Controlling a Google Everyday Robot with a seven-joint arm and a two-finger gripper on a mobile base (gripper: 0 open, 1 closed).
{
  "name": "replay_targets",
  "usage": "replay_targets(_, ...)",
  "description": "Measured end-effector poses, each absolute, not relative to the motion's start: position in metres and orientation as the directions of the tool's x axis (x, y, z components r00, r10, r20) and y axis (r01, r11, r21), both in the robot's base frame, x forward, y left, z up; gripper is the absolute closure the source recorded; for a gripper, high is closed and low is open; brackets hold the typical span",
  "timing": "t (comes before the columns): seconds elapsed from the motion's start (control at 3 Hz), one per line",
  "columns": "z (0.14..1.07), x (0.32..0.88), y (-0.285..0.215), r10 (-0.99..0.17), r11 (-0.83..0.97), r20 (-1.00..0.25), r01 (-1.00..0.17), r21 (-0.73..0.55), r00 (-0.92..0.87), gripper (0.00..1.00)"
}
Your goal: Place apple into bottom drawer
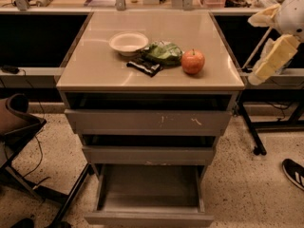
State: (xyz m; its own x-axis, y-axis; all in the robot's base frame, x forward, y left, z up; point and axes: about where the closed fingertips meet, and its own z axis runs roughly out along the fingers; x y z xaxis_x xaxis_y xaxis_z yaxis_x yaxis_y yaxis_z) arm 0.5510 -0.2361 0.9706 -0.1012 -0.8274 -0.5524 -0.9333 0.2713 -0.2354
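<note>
The red-orange apple point(193, 61) sits upright on the cabinet top point(104, 70), near its front right corner. The bottom drawer point(150, 194) is pulled open below the two upper drawers, and its inside looks empty. My gripper point(253, 49) hangs at the right edge of the view, off the cabinet's right side and about level with the apple, well apart from it. Its two pale fingers point(274, 57) stand apart and hold nothing.
A white bowl point(128, 42), a green bag point(164, 52) and a dark wrapper point(145, 66) lie left of the apple. The two upper drawers point(148, 121) stand slightly open. A chair point(16, 127) is at the left, a stand leg point(251, 134) and a shoe point(294, 172) at the right.
</note>
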Motion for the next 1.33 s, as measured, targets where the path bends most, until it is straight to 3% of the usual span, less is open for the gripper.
replay_targets(1.0, 0.87, 0.668, -0.149, -0.661, 0.189, -0.741, -0.982, -0.012, -0.118, 0.0)
replay_targets(1.33, 0.87, 0.668, -0.149, -0.661, 0.189, -0.741, -0.982, -0.012, -0.118, 0.0)
